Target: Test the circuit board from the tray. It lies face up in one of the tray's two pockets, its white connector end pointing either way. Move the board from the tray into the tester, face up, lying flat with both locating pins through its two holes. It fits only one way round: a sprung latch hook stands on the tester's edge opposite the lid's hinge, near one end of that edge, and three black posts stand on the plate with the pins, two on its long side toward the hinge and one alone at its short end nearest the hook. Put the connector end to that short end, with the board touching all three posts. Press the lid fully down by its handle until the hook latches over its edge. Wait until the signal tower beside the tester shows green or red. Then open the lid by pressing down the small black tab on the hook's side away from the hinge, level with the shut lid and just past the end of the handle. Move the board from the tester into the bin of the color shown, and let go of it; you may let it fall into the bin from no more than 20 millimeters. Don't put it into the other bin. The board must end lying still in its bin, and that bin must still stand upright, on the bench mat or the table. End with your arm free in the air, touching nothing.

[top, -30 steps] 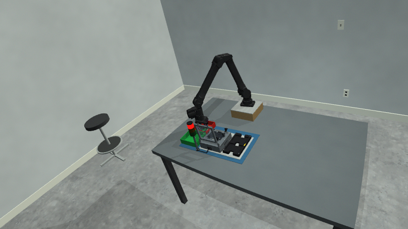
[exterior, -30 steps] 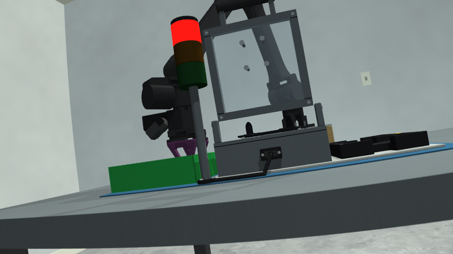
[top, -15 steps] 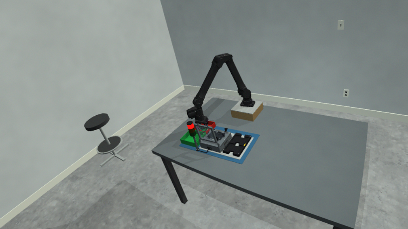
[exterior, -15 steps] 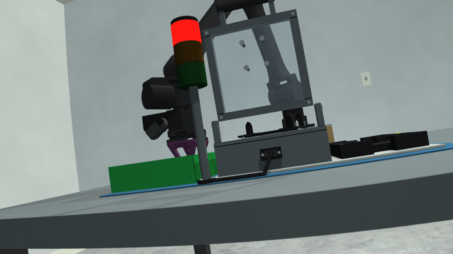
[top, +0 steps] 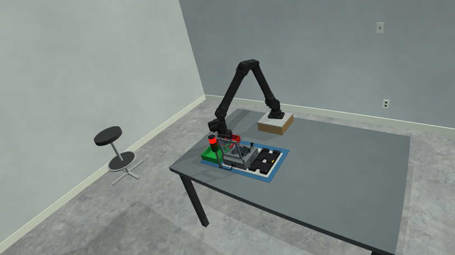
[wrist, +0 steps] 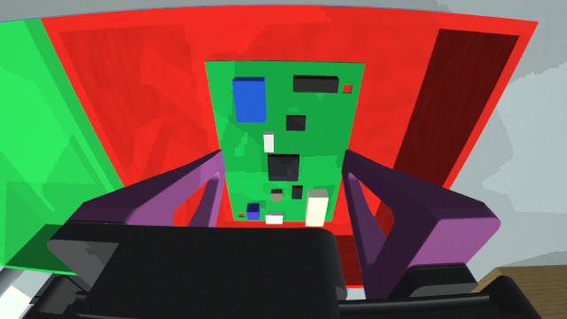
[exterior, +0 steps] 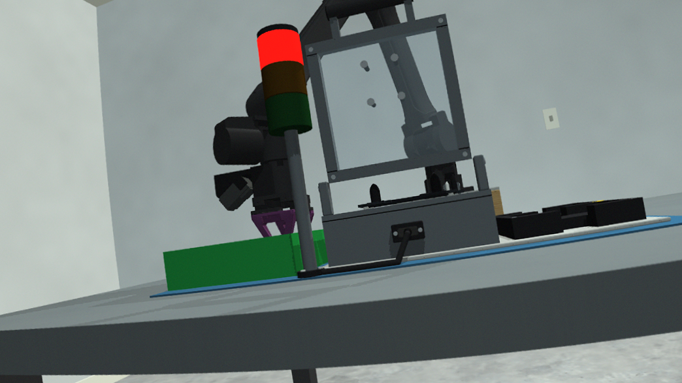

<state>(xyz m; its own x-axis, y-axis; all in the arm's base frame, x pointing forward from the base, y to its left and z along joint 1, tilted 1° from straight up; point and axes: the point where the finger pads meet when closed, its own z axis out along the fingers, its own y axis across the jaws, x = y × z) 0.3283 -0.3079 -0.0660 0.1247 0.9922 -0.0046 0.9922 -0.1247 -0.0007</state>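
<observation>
In the wrist view the green circuit board (wrist: pixel 288 142) lies lengthwise between my purple fingers, its white connector end toward my wrist. My gripper (wrist: pixel 283 158) is shut on the board's two long edges and holds it inside the red bin (wrist: pixel 146 102). I cannot tell whether the board touches the bin floor. The green bin (wrist: pixel 40 146) stands to the left of the red one. In the exterior view my gripper (exterior: pixel 280 222) dips behind the green bin (exterior: pixel 229 262). The signal tower (exterior: pixel 279 45) shows red. The tester (exterior: pixel 408 228) stands with its lid (exterior: pixel 386 92) raised upright.
The black tray (exterior: pixel 571 216) lies to the right of the tester on the blue mat. The tower's pole and cable stand in front of the tester. My arm's base sits on a wooden block (top: pixel 275 123) at the back of the table.
</observation>
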